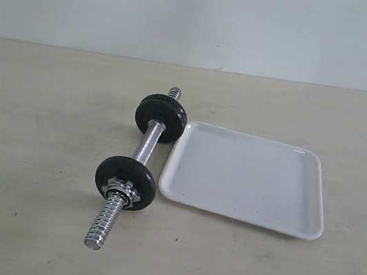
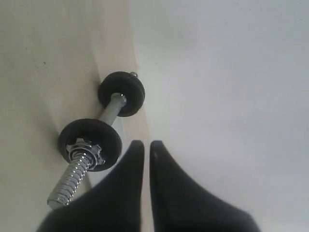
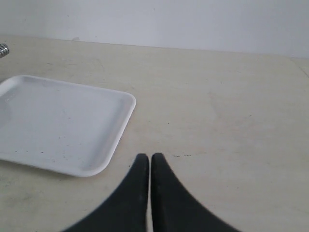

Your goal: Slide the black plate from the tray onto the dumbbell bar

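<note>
My left hand (image 2: 146,145) and right hand (image 3: 146,157) are both closed, fingers together, gripping nothing. The dumbbell bar (image 1: 148,142) lies on the surface (image 1: 51,89) beside the white tray (image 1: 247,175). A black plate (image 1: 162,115) sits on its far end, just beside the tray's corner. A black disc (image 1: 108,171) sits near the other end, behind a chrome collar (image 1: 122,187).

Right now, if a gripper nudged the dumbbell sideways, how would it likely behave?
It would probably roll, since the dumbbell rests on its two round discs. Its chrome metal look suggests it is heavy for its size and stiff.
</note>
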